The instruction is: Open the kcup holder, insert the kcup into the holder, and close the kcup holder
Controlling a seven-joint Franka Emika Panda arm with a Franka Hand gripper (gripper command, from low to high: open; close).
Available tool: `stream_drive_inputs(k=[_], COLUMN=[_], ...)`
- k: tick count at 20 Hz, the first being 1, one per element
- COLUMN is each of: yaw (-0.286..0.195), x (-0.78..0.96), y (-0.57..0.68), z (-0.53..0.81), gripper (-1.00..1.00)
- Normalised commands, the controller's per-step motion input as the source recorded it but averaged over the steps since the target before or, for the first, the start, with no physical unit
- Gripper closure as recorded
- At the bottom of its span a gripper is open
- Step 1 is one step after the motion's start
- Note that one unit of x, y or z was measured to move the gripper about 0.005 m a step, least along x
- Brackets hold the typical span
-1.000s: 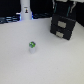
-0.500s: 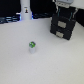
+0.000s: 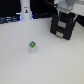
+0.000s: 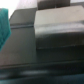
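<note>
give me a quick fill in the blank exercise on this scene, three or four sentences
1. The kcup has a ____ top.
2. The kcup stands on the ____ table, apart from the holder.
3. The gripper is right above the ____ kcup holder.
4. In the exterior view, the kcup lies to the ____ of the kcup holder.

Missing words: green; white; black; left

This looks like a robotics lab test bench. A bare white desk (image 3: pixel 30 67) carries only two staged items: a black boxy drawer unit (image 3: pixel 63 26) and a tiny white pod with a green top (image 3: pixel 32 47), with a tall white column behind the desk, against a dark backdrop.
</note>
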Motion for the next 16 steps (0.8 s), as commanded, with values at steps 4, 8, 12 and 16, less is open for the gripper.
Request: stream_drive_inputs(k=[4, 8, 12, 16], yaw=[-0.015, -0.010, -0.008, -0.008], x=[-0.30, -0.29, -0.29, -0.29], y=[0.01, 0.00, 0.00, 0.00], z=[-0.33, -0.35, -0.37, -0.37], gripper=[-1.00, -1.00, -1.00, -1.00])
